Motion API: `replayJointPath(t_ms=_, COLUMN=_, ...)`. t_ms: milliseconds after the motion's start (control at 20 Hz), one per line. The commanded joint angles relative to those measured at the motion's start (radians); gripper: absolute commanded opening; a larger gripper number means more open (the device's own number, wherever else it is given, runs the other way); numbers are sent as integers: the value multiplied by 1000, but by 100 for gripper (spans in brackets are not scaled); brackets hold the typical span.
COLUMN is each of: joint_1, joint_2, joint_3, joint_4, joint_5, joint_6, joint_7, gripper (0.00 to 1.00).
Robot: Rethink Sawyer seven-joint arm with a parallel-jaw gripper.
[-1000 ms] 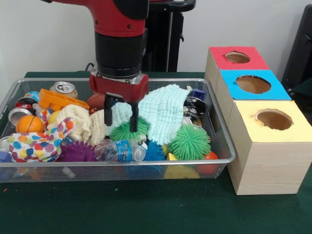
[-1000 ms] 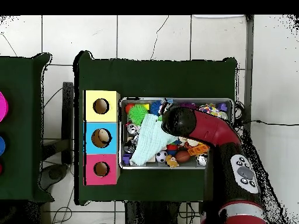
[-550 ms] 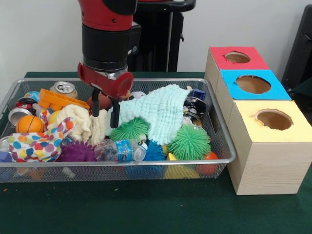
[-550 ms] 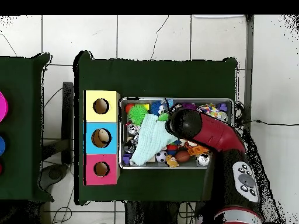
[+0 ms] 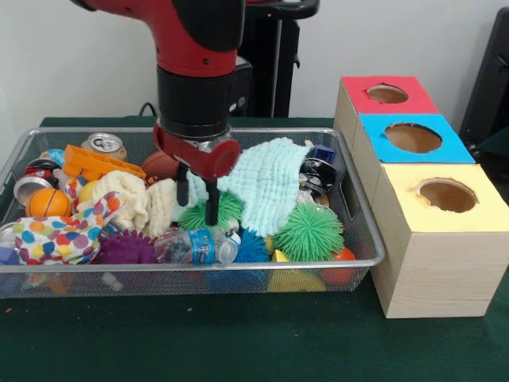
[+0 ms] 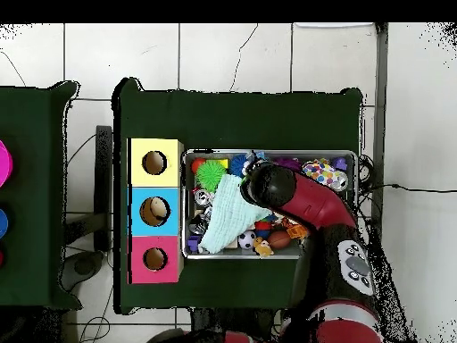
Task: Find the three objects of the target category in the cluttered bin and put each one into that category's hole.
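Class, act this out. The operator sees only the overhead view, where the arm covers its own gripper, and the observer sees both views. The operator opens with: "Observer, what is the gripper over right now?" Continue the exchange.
Observer: The gripper hangs over a small green spiky ball, which lies against the mint cloth.
Operator: Are its fingers open or shut?
Observer: Open. There is a clear gap between them, and nothing is held.
Operator: What else does the arm hide from me?
Observer: A soda can stands upright at the basket's back wall, next to an orange plastic toy.
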Motion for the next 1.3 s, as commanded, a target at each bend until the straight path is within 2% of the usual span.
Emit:
replayJointPath(t_ms=50, joint_1=-10, joint_2=54, joint_3=126, joint_4=76, joint_5=106, joint_6=-106, joint_7=227, gripper=100)
replayJointPath(t_ms=200, joint_1=4, joint_2=56, joint_3=117, joint_4=79, joint_5=124, joint_6=-106, joint_7=229, gripper=100)
replayJointPath(t_ms=800, joint_1=-14, joint_2=58, joint_3=157, joint_4=102, joint_5=169, joint_6=-128, joint_7=196, gripper=100)
replayJointPath(t_ms=1300, joint_1=-38, joint_2=-13, joint_3=186, joint_4=126, joint_5=189, joint_6=-69, joint_7=159, gripper=100)
